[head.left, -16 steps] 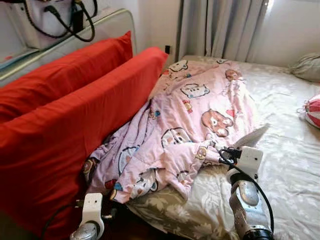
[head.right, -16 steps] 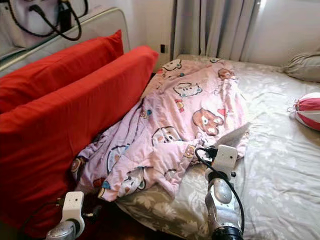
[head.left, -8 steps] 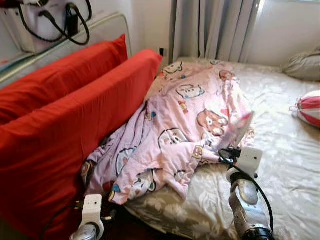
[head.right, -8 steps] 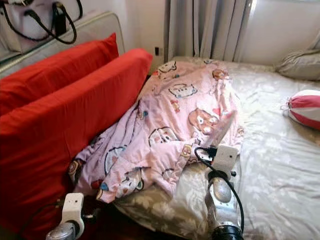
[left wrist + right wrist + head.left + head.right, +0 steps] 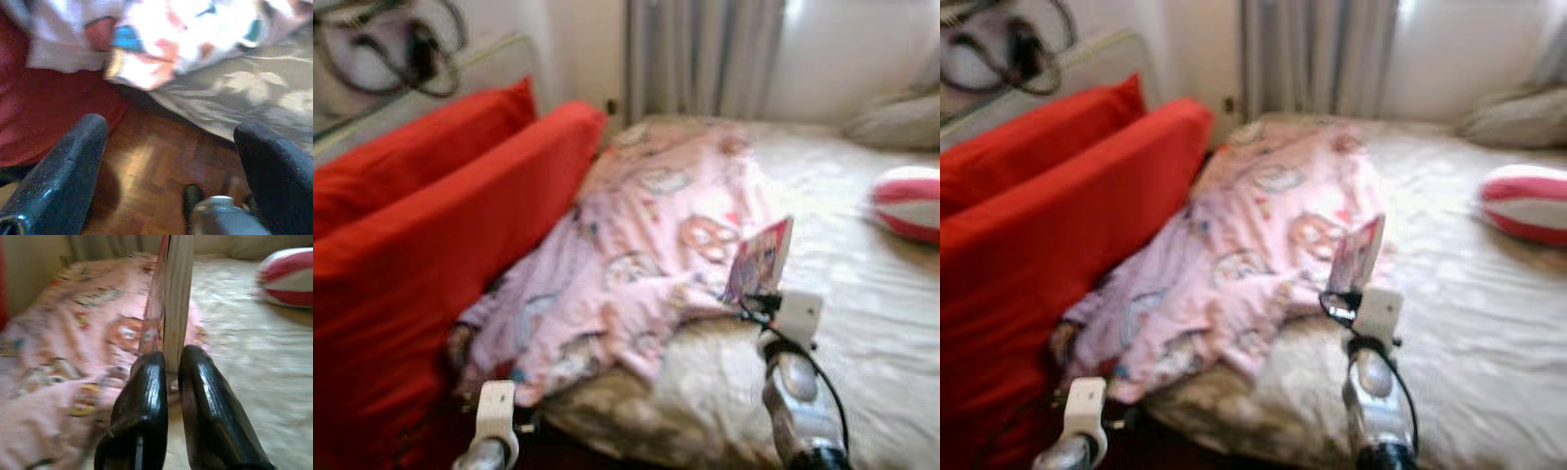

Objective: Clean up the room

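No writing is legible through the blur; the book (image 5: pixel 175 293) stands upright, its lower edge pinched between the closed fingers of the right gripper (image 5: pixel 168 363), above the pink blanket (image 5: pixel 636 264) on the bed (image 5: pixel 881 323); the left gripper (image 5: pixel 171 161) hangs with fingers wide apart over the wood floor (image 5: pixel 146 181), beside the red cushion (image 5: pixel 421 284).

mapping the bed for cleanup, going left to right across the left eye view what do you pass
red cushions → pink cartoon blanket → book held upright in the right tool → bare bedsheet → red and white striped pillow
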Available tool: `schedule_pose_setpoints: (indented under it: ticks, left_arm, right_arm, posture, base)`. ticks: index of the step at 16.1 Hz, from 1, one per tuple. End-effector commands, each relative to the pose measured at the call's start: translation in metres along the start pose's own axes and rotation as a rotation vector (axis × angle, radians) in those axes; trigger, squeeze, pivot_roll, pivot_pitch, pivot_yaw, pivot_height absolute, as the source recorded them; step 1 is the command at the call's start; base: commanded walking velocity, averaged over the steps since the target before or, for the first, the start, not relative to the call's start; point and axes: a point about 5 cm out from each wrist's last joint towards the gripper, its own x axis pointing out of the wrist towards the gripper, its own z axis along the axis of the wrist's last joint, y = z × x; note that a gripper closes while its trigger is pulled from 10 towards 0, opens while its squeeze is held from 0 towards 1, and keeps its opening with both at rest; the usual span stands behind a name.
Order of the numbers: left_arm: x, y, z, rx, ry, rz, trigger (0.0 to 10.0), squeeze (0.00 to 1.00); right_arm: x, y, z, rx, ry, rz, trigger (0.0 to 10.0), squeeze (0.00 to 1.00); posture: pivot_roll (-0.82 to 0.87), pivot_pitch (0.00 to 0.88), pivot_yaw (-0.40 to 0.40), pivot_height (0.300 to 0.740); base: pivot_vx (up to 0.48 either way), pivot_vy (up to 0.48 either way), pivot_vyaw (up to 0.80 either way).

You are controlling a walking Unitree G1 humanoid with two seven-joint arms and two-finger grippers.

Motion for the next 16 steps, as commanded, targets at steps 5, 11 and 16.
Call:
schedule_pose_setpoints:
  ticks: [5,11,16]
  left_arm:
    - [-0.0002,0.0015,-0.0015,0.018,0.014,0.004,10.0,0.0]
    - [-0.0013,0.0011,-0.006,0.014,0.027,0.006,10.0,0.0]
    - [-0.0012,0.0023,-0.0048,0.019,0.024,0.003,10.0,0.0]
  right_arm:
    - [0.0033,0.0069,0.0116,-0.005,-0.062,0.02,10.0,0.0]
    - [0.0032,0.0081,0.0141,0.0,-0.077,0.029,10.0,0.0]
    - [0.0029,0.0087,0.0141,0.004,-0.08,0.028,10.0,0.0]
  posture:
    - [0.04,0.0,0.024,0.74]
    - [0.03,0.0,0.025,0.74]
    - [0.03,0.0,0.03,0.74]
  base:
    - [0.0,-0.351,-0.13]
    - [0.0,-0.347,0.0]
    - [0.0,-0.349,0.0]
